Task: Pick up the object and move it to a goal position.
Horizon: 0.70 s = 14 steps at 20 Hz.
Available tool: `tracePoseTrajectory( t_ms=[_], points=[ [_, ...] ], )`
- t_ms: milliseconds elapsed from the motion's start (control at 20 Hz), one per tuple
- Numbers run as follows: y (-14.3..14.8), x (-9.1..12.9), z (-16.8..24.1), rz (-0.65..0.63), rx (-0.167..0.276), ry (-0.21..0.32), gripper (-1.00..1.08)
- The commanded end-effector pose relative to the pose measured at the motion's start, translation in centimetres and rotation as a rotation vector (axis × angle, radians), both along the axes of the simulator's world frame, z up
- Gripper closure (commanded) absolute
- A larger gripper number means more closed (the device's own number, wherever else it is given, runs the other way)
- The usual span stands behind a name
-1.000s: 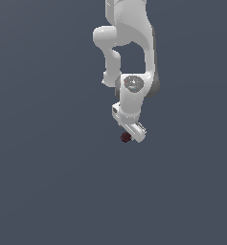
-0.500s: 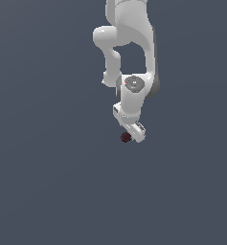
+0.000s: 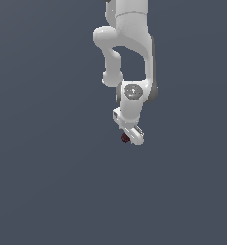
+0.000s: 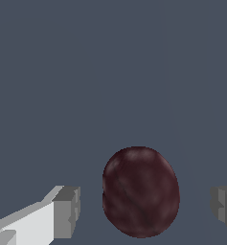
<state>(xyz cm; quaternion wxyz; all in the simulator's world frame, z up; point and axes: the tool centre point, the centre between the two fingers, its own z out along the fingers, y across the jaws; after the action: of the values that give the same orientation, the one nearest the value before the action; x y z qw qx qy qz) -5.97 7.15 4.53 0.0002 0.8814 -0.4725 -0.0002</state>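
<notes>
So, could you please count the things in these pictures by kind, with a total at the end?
Robot arm: 1
Gripper, open, with grey fingertips on both sides of the lump: 1
Dark maroon roundish lump: 1
Total: 3

Dark maroon egg-shaped object (image 4: 140,192) between gripper (image 4: 146,210) fingers

No text, label, brand, number or sign can be read in either view.

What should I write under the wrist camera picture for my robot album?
Open pincer straddling a dark maroon lump, a gap on each side, grey floor beyond.
</notes>
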Motion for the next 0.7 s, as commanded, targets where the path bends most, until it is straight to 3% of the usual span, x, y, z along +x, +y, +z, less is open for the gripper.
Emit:
tracePoseTrajectory(
  t_ms=[0,250,300,650],
  points=[
    [0.01,-0.01,-1.01,-0.001,0.000,0.000,-0.92],
    [0.01,0.06,-1.69,-0.001,0.000,0.000,-0.92],
    [0.01,0.06,-1.69,-0.001,0.000,0.000,1.08],
    [0.01,0.06,-1.69,-0.001,0.000,0.000,1.08]
  ],
)
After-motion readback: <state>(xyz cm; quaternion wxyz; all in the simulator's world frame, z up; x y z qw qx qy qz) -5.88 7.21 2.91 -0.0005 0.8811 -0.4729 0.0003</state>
